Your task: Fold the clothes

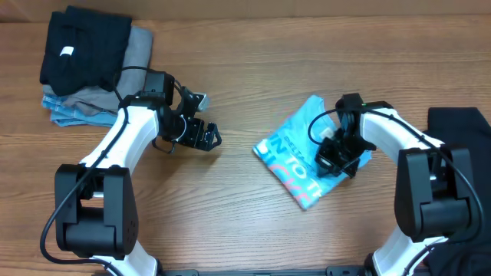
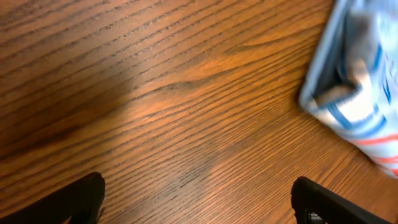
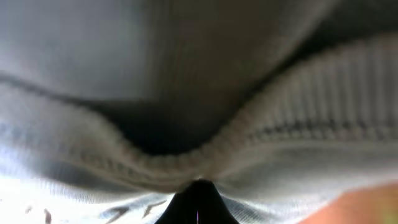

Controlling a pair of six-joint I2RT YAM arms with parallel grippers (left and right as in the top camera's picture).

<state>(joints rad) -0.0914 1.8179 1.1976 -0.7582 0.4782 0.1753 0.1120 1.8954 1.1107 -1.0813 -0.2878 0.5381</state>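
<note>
At far left, a pile of folded clothes [image 1: 88, 73] sits at the bench corner: a black garment [image 1: 84, 38] on top, a grey one [image 1: 140, 52] under it and a blue layer [image 1: 65, 113] mostly covered. At far right, dark cloth [image 1: 460, 123] is cut off by the frame edge and partly hidden behind the arm. The right wrist view is filled with blurred pale fabric and a ribbed hem, so little else can be made out there.

The bench [image 1: 230, 222] is brown wood with a clear grain; nothing of the room shows beyond it.

The left end effector [image 1: 205, 119] hovers over bare wood with its fingers [image 2: 84, 199] spread wide apart, holding nothing. To its right, the sky-blue T-shirt [image 1: 295, 157] lies folded near the bench centre, lettering up. The right end effector [image 1: 337, 157] sits on the shirt's right side, jaws together and clamped on its fabric
</note>
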